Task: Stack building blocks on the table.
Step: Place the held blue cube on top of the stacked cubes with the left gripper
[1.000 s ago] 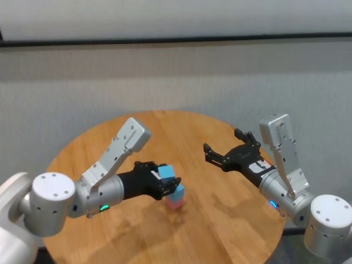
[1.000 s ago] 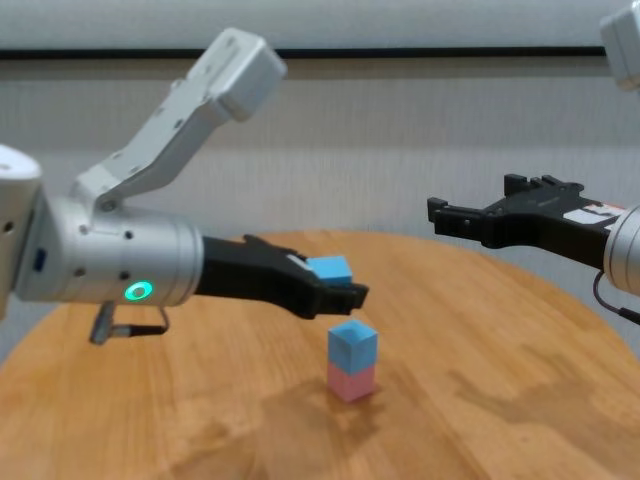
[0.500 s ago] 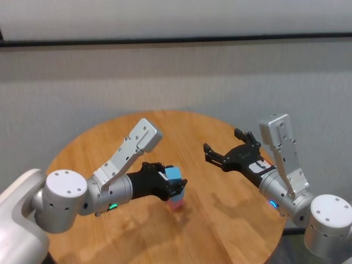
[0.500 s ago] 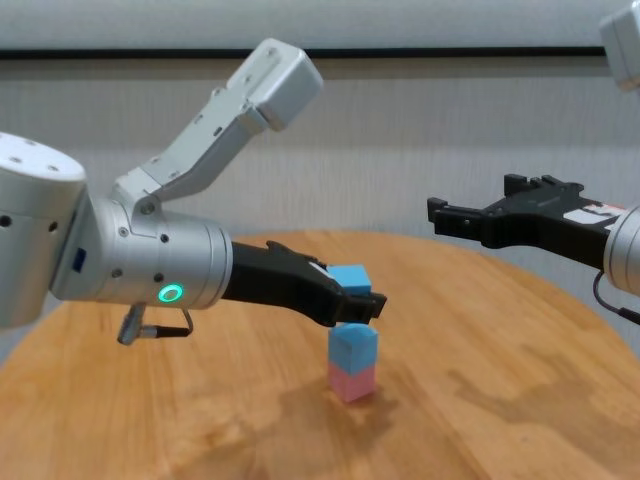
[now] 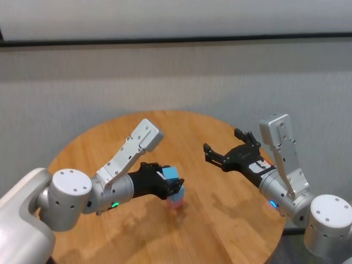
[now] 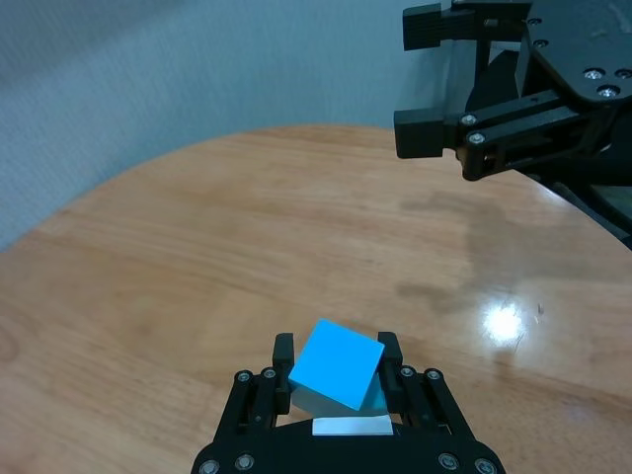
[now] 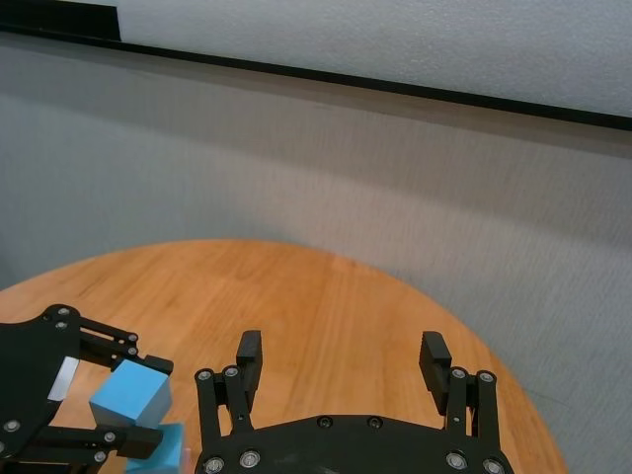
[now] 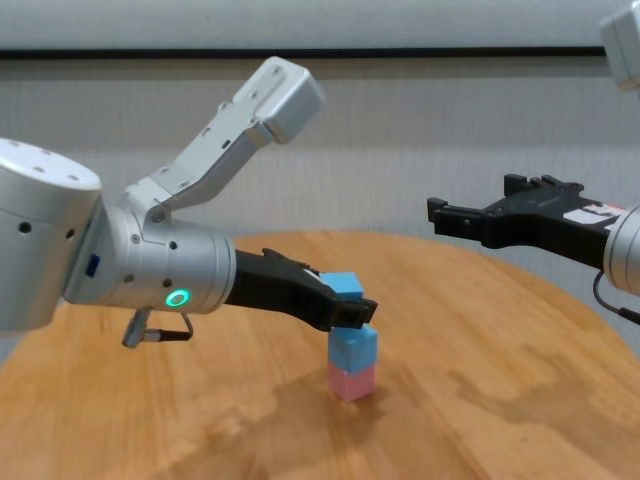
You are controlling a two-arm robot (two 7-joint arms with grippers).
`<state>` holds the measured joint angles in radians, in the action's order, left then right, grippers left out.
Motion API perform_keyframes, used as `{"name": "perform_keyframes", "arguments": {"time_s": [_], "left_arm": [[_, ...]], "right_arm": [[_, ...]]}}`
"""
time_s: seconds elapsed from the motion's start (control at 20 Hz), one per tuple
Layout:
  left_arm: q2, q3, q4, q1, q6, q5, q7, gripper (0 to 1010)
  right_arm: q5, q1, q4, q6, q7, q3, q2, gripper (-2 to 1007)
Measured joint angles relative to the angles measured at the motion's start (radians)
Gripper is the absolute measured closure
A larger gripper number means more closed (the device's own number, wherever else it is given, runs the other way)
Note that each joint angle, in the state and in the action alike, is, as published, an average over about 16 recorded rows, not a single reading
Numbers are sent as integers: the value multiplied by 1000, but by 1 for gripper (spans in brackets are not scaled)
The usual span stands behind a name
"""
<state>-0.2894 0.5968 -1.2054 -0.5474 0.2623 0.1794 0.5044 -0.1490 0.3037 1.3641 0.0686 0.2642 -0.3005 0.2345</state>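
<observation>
The left pincer point(image 8: 345, 305), clenched on a blue block point(image 8: 342, 285), is lowering toward the two-block stack point(image 8: 353, 365) at centre frame — release looks next (right pincer point(image 8: 480, 222) released, idle above the bench point(image 8: 200, 420)).

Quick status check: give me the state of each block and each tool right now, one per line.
Held blue block: gripped by the left tool, tilted, just above the stack.
Lower blue block: resting squarely on the pink block.
Pink block: flat on the table, bottom of the stack.
Left tool: shut on the held blue block.
Right tool: open, empty, held above the table away from the stack.
</observation>
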Motion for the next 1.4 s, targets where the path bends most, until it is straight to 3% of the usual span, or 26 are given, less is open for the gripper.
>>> {"name": "perform_keyframes", "arguments": {"time_s": [1.4], "left_arm": [[39, 3, 22, -3, 22, -27, 12, 479]], "right_arm": [[0, 0, 0, 0, 0, 0, 0, 0]]}}
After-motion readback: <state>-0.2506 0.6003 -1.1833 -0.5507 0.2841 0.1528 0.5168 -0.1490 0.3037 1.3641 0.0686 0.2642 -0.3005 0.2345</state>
